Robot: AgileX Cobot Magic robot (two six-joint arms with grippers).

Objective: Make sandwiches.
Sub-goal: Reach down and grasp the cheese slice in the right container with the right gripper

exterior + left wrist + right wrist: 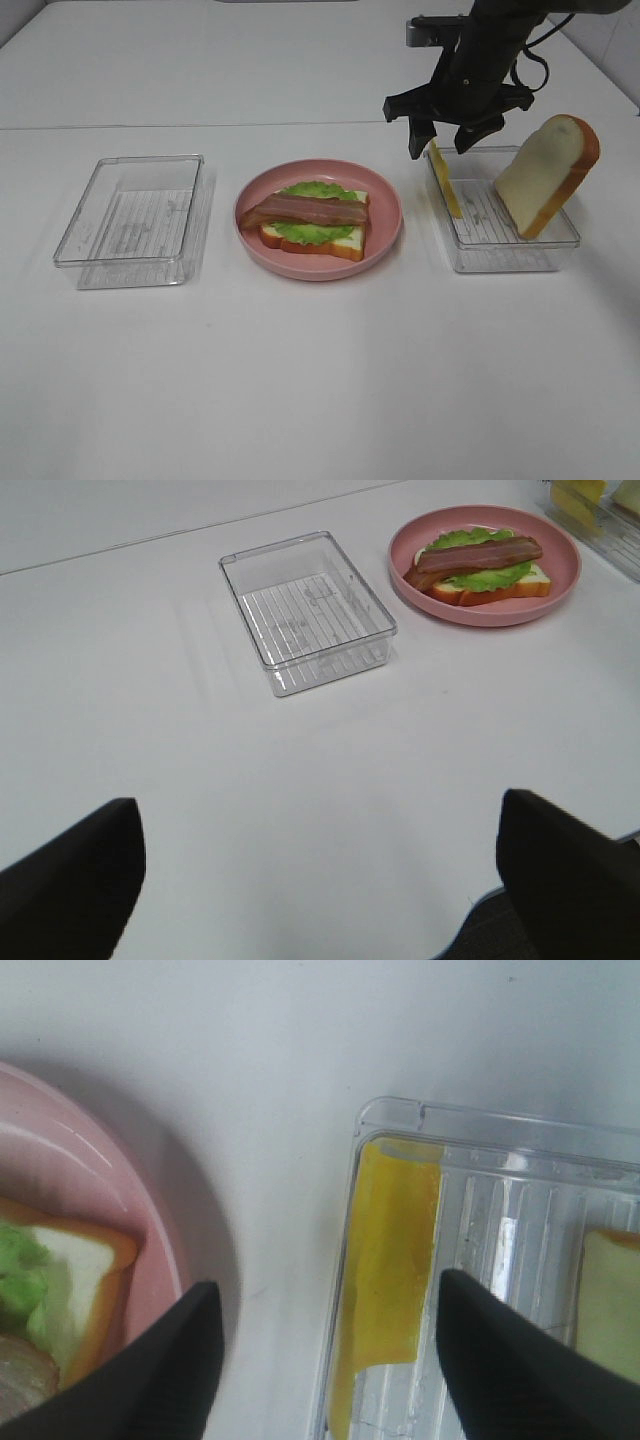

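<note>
A partly built sandwich (312, 222) lies on the round pink plate (388, 205): one bread slice, green lettuce and a brown bacon strip (310, 209) on top. A yellow cheese slice (445, 180) leans against the left wall of the right clear tray (500, 255). A second bread slice (548, 172) leans on that tray's right side. My right gripper (442, 143) is open and hovers just above the cheese (385, 1250), with a finger on either side of it. My left gripper (320, 895) is open and empty over bare table. No ham shows.
An empty clear tray (135, 215) stands left of the plate and also shows in the left wrist view (305, 610). The plate (560, 580) and the sandwich base (480, 565) lie beyond it. The white table has a seam across the back.
</note>
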